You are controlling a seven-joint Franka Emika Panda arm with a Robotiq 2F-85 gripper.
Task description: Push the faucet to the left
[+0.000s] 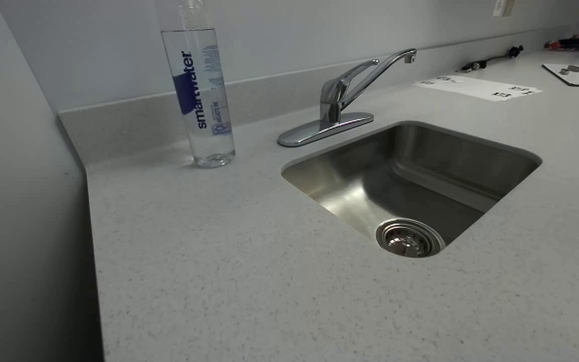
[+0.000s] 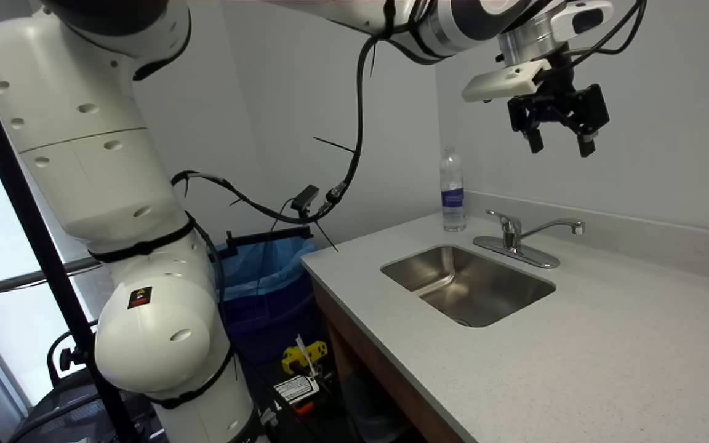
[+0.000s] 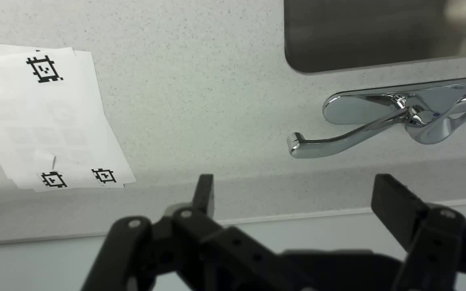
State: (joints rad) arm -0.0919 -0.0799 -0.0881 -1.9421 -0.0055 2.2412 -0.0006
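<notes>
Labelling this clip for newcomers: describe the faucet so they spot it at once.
Find the counter along the wall, then the metal sink set into it. The faucet stands between sink and wall. Unlike the clear bottle standing nearby, it is shiny chrome, with a long thin spout.

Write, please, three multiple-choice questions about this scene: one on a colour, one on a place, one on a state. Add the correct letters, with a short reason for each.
1. What colour is the liner in the bin?
A) Red
B) Yellow
C) Blue

2. Where is the faucet?
A) Between the sink and the wall
B) Inside the bin
C) Inside the sink

3. How is the claw?
A) Shut on the faucet
B) Open, holding nothing
C) Shut, holding nothing

1: C, light blue shows in an exterior view.
2: A, the wrist view shows it there.
3: B, the wrist view shows it spread wide, with nothing gripped.
</notes>
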